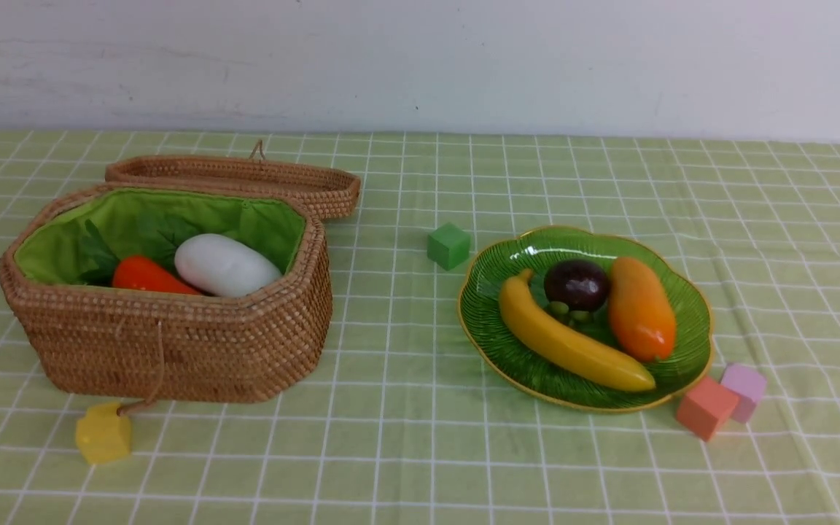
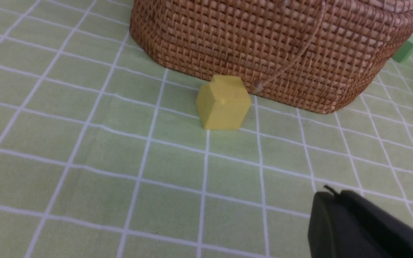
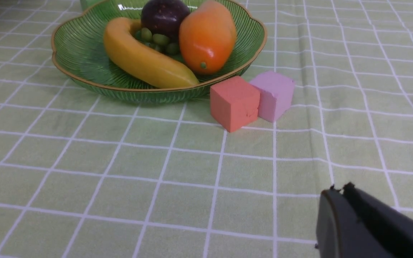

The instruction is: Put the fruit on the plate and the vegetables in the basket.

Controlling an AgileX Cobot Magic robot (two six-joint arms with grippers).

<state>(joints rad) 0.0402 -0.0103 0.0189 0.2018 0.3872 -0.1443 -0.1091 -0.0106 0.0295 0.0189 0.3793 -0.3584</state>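
Fruit all sits on the plate (image 1: 691, 306), at about 3 o'clock on the table in the front view; neither arm shows in that view. Near to far there: yellow cube (image 1: 103, 432) at 8 o'clock, touching the basket's hanging cord; orange cube (image 1: 706, 407) and pink cube (image 1: 744, 389) side by side, touching, just off the plate's near-right rim; then the basket (image 1: 172, 343) at 9 o'clock and the plate; green cube (image 1: 448, 245) just beyond the plate's far-left rim; basket lid (image 1: 234, 179) flipped open at the back.

On the plate: banana (image 1: 569, 343) nearest, lying diagonally; mango (image 1: 640, 308) to its right; mangosteen (image 1: 576, 284) between them, toward the back, dark purple body facing the camera.

In the basket: carrot (image 1: 146, 275) and white radish (image 1: 224, 265) visible side by side against the green lining (image 1: 63, 248), leaves behind them. Eggplant and gourd can't be seen from here.

Left gripper (image 2: 330, 195): jaws pressed together, nothing in them. Hanging above bare cloth, yellow cube ahead of the tips, basket wall just past it.

Right gripper (image 3: 337, 191): jaws together, nothing between them. Orange and pink cubes ahead of the tips, plate with fruit beyond them, well apart from the jaws.
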